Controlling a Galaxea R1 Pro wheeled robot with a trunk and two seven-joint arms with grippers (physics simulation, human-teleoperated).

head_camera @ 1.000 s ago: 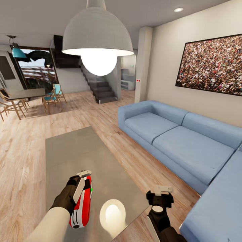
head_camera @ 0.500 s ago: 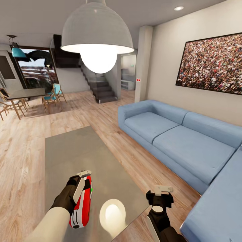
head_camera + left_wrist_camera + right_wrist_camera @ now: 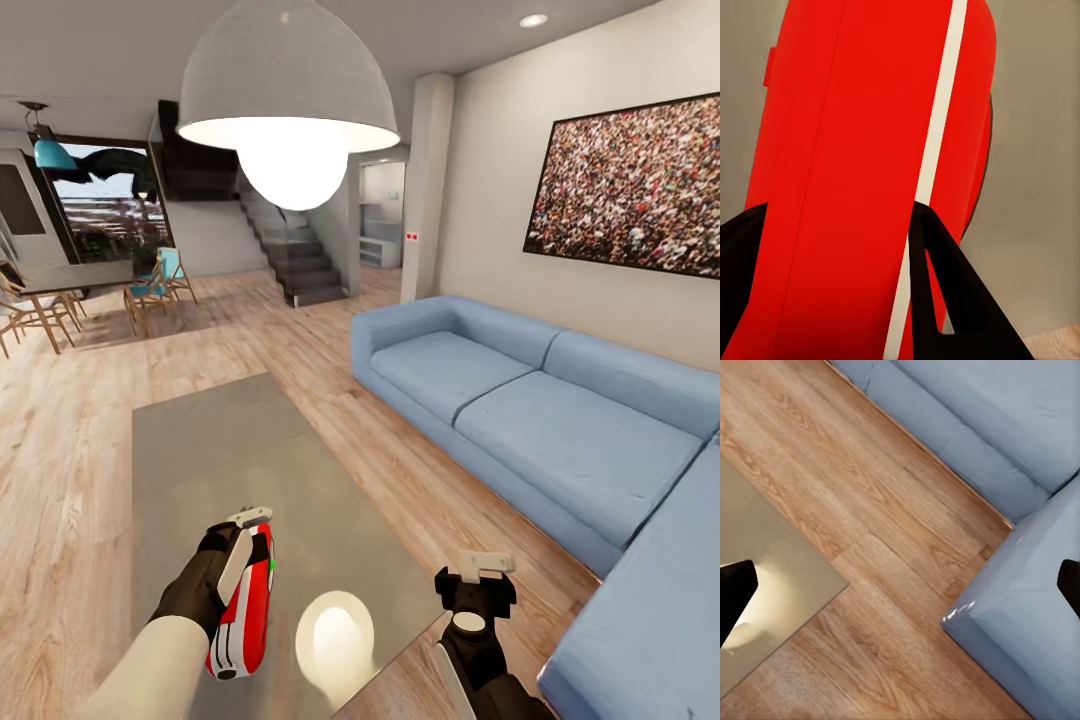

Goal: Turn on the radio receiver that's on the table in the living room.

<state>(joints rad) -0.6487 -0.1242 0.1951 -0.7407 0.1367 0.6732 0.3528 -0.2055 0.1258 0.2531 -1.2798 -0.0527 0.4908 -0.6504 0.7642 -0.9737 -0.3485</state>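
Note:
The red radio receiver (image 3: 248, 605) with white trim stands on edge over the near end of the grey glassy table (image 3: 200, 450) in the living room. My left gripper (image 3: 252, 535) is shut on the radio across its width. In the left wrist view the radio's red side (image 3: 870, 172) sits between the black fingers (image 3: 945, 300), with the table top behind it. My right gripper (image 3: 480, 568) hangs open past the table's near right corner, holding nothing. Its dark fingertips (image 3: 735, 592) stand wide apart over the table corner (image 3: 787, 577) and the blue sofa.
A blue L-shaped sofa (image 3: 520, 420) runs along the right and wraps toward me, with a strip of wood floor (image 3: 420, 500) between it and the table. A white dome pendant lamp (image 3: 288, 90) hangs ahead. A dining table with chairs (image 3: 60, 290) and stairs (image 3: 300, 265) stand far back.
The head view has shifted slightly, so the lamp sits a little higher. Both arms and the radio hold their places.

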